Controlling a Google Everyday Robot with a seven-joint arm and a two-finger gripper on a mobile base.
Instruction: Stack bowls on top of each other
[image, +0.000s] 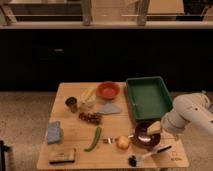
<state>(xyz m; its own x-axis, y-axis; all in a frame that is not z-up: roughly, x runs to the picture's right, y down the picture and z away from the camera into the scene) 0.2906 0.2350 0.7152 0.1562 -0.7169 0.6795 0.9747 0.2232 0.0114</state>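
Dim room: a wall of dark cabinet fronts (60, 50) along the back under a pale ledge, with speckled grey-brown floor (25, 115) all round.

In the middle, a pale wooden counter (75, 145), plain grain. A tiny dark mark by the near right corner, too small to read.

Off the right edge, a white robot arm (192, 114), bent and reaching in over the near right part of the counter.

At the far right corner, a green rectangular bin (150, 97), long side running along the right edge.

Toward the near right corner, just in front of the bin, the dark reddish-brown bowl (142, 140), upright on the wood. At its right rim, the tool (155, 128), pale and low over the bowl; wide, narrow or clamped, cannot tell.

At the middle of the far edge, just left of the bin, the orange-red bowl (108, 90), upright, well apart from the dark one.

Near the left edge, a blue sponge (54, 132). At the near left corner, a brown packet (62, 156), label unreadable.

Mid-counter, a grey triangular sheet (110, 107), a cluster of dark red grapes (91, 117) and a long green vegetable (93, 138).

By the near edge on the right, a brush (134, 160) with a dark head and a pale handle. Just left of the dark bowl, a round yellow fruit (123, 143).

Toward the far left corner, a small dark metal cup (71, 104), beside something pale yellow (88, 95).
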